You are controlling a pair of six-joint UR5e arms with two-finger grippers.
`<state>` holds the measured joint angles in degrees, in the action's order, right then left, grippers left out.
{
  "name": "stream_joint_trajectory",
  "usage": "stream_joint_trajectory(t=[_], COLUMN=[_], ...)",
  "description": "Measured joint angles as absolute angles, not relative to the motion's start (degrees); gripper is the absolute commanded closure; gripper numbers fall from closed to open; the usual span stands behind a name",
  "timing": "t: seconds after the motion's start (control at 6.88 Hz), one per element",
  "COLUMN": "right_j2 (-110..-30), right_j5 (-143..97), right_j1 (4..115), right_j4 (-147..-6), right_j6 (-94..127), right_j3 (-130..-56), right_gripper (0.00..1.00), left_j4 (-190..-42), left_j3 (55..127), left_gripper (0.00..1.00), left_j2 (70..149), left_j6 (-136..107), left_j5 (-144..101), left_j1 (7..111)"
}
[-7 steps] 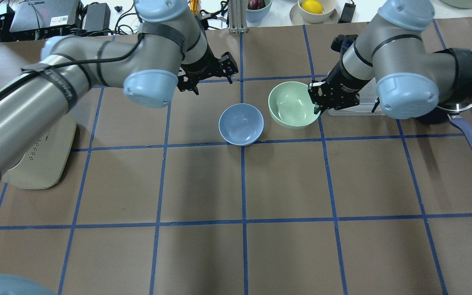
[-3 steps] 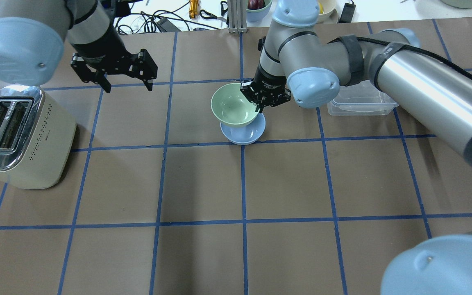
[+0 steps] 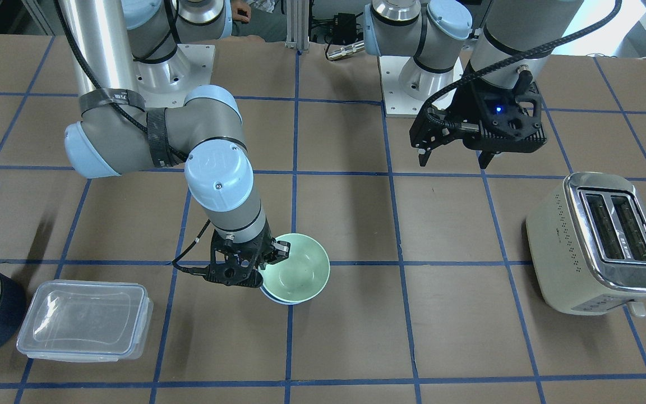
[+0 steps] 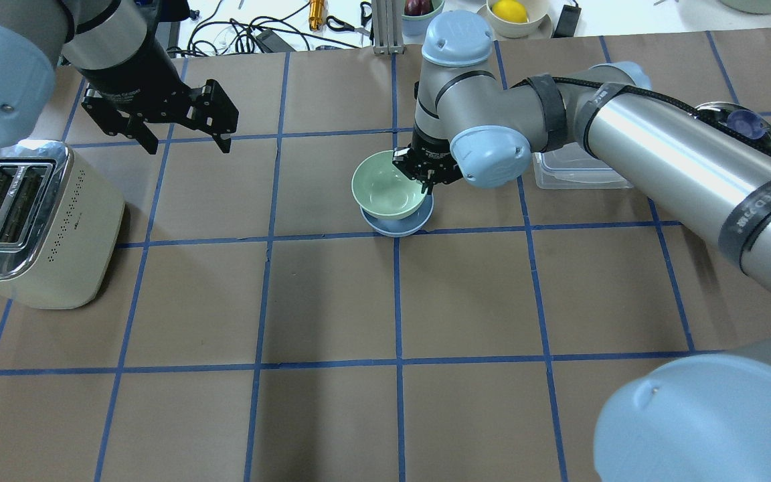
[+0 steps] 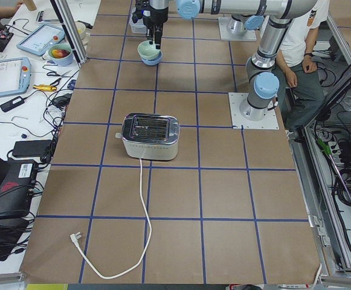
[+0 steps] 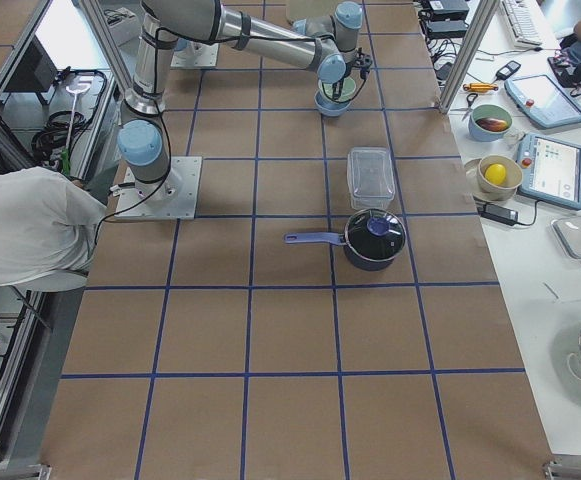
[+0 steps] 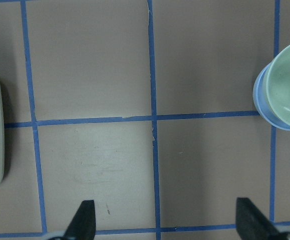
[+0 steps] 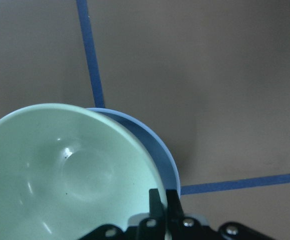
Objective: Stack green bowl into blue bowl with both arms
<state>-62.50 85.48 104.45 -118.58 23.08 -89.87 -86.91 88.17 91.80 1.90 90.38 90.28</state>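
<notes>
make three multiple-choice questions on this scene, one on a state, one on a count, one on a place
1. What state is the left gripper in?
A) open and empty
B) shut and empty
C) hidden in every view

2. How many slots does the cream, metal-topped toaster have?
A) one
B) two
C) four

3. Where is the small round pale mint-green bowl?
A) on top of the toaster
B) set in the small round pale powder-blue bowl
C) held up in the left gripper

Key:
1 A, the left wrist view shows it spread wide with nothing in between.
2 B, two dark slots lie side by side in its top.
3 B, the blue rim shows just under and around the green bowl.
</notes>
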Motion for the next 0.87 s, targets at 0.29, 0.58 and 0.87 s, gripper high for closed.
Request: stream_joint_trajectory(t=[0.29,0.58,0.87], right_j2=[-62.4,-64.4,-71.6], right_j5=[85.7,85.7,85.9], right_j1=[104.3,103.1,100.2], right_j4=[-120.4,-119.8,-112.0], right_j6=[23.0,22.8,21.0], right_j3=[-91.4,-90.8,-89.1], right_gripper=[0.0,0.0,0.0], left_j4=[-87.1,-86.9,-86.6], left_j3=[88.0,88.0,88.1], left_gripper=[0.0,0.0,0.0], left_j2=[90.8,90.9,91.1], left_j6=[2.4,2.3,1.7], left_j5=[90.3,89.9,89.8], left_j1=[89.9,90.0,90.3])
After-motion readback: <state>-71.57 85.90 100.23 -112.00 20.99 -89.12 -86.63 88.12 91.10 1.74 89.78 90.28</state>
